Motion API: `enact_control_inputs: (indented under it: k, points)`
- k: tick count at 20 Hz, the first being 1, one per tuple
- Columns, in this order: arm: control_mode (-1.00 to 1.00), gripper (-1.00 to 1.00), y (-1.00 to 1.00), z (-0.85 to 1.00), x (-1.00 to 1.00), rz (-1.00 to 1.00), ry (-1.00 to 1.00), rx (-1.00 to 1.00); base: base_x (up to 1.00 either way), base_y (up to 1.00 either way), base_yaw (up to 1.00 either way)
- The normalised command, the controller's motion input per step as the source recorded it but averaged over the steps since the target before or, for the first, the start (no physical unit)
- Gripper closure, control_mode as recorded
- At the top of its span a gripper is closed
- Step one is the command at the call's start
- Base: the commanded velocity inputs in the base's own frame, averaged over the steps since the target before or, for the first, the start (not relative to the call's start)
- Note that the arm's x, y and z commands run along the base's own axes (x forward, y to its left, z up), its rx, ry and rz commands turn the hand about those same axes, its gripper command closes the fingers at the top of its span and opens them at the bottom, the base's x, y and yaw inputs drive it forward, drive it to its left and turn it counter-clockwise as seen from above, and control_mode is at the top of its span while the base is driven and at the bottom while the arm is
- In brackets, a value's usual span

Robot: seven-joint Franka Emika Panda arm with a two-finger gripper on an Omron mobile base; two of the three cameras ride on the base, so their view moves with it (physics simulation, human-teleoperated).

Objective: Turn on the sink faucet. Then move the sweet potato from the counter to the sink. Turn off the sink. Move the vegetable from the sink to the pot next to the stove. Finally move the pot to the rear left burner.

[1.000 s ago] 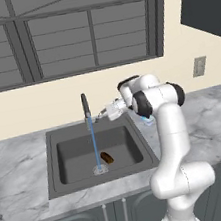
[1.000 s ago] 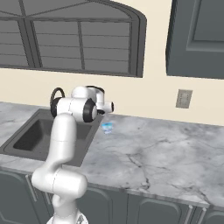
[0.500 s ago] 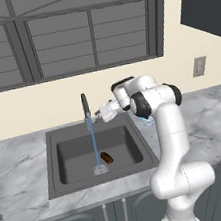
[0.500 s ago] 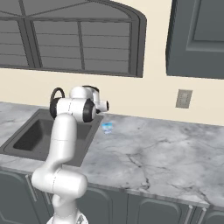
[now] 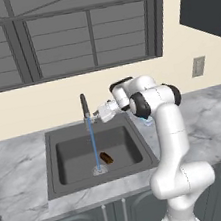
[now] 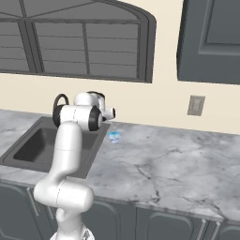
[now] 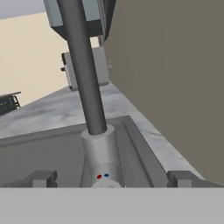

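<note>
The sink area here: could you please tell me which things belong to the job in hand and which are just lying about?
Belonging to the job:
- faucet, water running
- sweet potato, lying in the sink
- gripper, open, close to the faucet

Just lying about:
- small blue-and-white item on the counter
- wall outlet

The arm [image 5: 170, 138] is glossy white all over, built from fat rounded tube sections with dark grey, almost black bands at the joints, and it sits on a bulging white base. The gripper [image 5: 102, 114] end is a smaller white block, and its two finger tips [image 7: 42, 178] are stubby dark grey pieces with flat squared-off tops.
</note>
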Motion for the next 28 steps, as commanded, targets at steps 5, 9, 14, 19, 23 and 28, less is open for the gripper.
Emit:
enact_control_inputs:
  k: [5, 9, 14, 19, 23, 28]
  points:
    - [-1.0, -1.0, 0.66, 0.02, 0.0, 0.0, 0.0, 0.0, 0.0, 0.0, 0.0]
    - [-1.0, -1.0, 0.67, 0.01, 0.0, 0.0, 0.0, 0.0, 0.0, 0.0, 0.0]
    - [-1.0, -1.0, 0.71, 0.11, -0.05, 0.05, 0.0, 0.0, 0.0, 0.0, 0.0]
    - [-1.0, -1.0, 0.43, 0.02, -0.02, 0.08, -0.01, 0.0, 0.0, 0.0, 0.0]
    - [-1.0, -1.0, -0.12, 0.0, -0.01, 0.06, -0.1, 0.0, 0.0, 0.0, 0.0]
    - [-1.0, -1.0, -0.34, 0.0, -0.01, 0.01, -0.09, 0.02, 0.0, 0.0, 0.0]
